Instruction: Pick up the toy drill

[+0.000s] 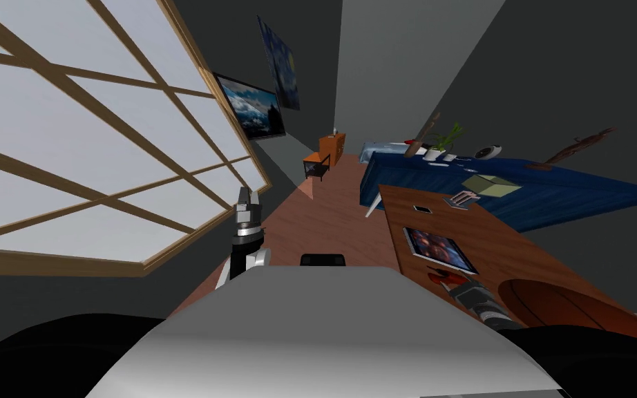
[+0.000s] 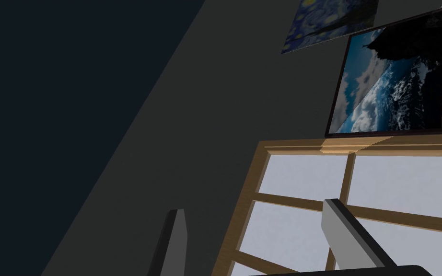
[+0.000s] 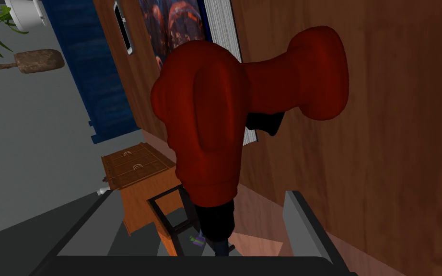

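A red toy drill [image 3: 205, 124] with a black tip lies on a brown wooden tabletop [image 1: 517, 256], close to the edge nearest the robot. It sits just beside a flat book [image 1: 440, 250] whose cover shows an orange and blue picture.

In the head view the right arm reaches in from the lower right, and the right hand [image 3: 198, 194] is at the drill. The right wrist view looks along the drill from close up. Its bulky red body and handle stand out against the wood, and its black tip points back toward the hand, between the two fingers. The right hand's fingers are spread wide, one on each side of the tip. They are not pressing it.

A small phone [image 1: 422, 208] lies farther along the tabletop.

The left arm is raised on the robot's left, next to a large window [image 1: 68, 138] with a wooden frame. The left hand [image 2: 253, 206] holds nothing, and its fingers stand apart.
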Motion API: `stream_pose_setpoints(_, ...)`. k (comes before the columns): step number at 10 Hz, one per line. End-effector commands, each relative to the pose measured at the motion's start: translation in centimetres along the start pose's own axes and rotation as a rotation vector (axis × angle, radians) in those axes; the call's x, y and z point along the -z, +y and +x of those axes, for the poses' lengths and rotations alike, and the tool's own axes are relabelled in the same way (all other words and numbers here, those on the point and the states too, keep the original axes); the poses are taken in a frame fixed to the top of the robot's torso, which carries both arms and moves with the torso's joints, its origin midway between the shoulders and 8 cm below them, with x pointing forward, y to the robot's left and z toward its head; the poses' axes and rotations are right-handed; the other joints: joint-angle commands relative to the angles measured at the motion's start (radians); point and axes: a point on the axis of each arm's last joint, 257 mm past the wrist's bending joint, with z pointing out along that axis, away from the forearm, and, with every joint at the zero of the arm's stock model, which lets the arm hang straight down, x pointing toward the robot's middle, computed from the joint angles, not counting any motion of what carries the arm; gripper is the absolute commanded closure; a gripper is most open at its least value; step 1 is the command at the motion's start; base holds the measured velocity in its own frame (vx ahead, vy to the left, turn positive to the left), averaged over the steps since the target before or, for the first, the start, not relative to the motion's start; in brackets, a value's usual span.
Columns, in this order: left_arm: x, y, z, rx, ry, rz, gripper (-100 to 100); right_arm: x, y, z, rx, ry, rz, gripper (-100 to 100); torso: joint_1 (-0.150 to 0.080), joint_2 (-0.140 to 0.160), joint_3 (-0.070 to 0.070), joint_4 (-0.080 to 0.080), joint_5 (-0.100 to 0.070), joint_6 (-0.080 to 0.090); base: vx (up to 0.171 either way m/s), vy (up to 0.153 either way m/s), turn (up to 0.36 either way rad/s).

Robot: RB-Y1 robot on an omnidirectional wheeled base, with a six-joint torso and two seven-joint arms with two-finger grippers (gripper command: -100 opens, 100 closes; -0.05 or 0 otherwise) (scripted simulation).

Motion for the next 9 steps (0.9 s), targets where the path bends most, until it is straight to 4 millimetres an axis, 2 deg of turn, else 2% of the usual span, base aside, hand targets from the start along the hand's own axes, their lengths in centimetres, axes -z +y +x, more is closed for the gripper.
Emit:
stream_pose_setpoints(1,0.0,0.0,0.0,0.0,0.0,0.0,0,-0.73,-0.05,0.31,-0.013,0.023,0.009,-100,0.0,0.0,0.0,0.0,0.0,0.0,-0.04,-0.016,0.164)
stream_pose_setpoints(3,-0.01,0.0,0.0,0.0,0.0,0.0,0,-0.96,-0.05,0.31,-0.016,0.024,0.011,-100,-0.001,0.003,0.002,0.001,0.0,-0.001,-0.05,-0.017,0.134)
stream_pose_setpoints(4,0.0,0.0,0.0,0.0,0.0,0.0,0,-1.03,-0.05,0.35,-0.016,0.027,0.011,100,-0.001,0.002,0.001,0.001,0.0,0.0,0.0,0.0,0.0)
stream_pose_setpoints(8,0.0,0.0,0.0,0.0,0.0,0.0,0,-1.01,-0.04,0.36,-0.015,0.027,0.011,100,0.001,0.0,0.0,0.0,0.0,0.0,0.0,0.0,0.0)
stream_pose_setpoints(9,0.0,0.0,0.0,0.0,0.0,0.0,0,-1.01,-0.03,0.36,-0.016,0.027,0.01,0,0.001,0.0,0.0,0.0,0.001,0.0,0.0,0.0,0.0)
